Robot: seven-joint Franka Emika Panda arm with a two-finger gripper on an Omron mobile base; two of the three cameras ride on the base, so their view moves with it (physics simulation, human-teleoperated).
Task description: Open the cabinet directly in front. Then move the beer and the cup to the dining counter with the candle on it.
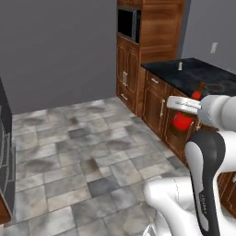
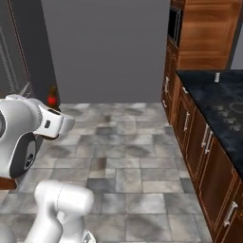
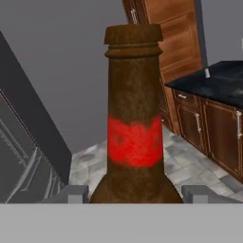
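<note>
My gripper (image 3: pixel 135 193) is shut on the beer (image 3: pixel 134 137), a dark brown bottle with a red label, and holds it upright in the air. From the left base the beer (image 1: pixel 183 120) sticks out above and below the white hand beside the dining counter (image 1: pixel 203 78). From the right base the beer (image 2: pixel 52 98) peeks out behind the hand. The dining counter (image 2: pixel 223 111) is black veined marble with a cooktop. The small cream candle (image 1: pixel 180 66) (image 2: pixel 217 77) (image 3: pixel 207 73) stands near its far end. The cabinet and the cup are out of view.
A tall brown wood unit with a built-in microwave (image 1: pixel 128 23) (image 2: pixel 173 24) stands past the counter's far end. Brown base cabinets (image 2: pixel 204 152) run under the counter. A dark appliance (image 1: pixel 5 138) sits at the left. Grey tiled floor (image 1: pixel 83 152) lies open between them.
</note>
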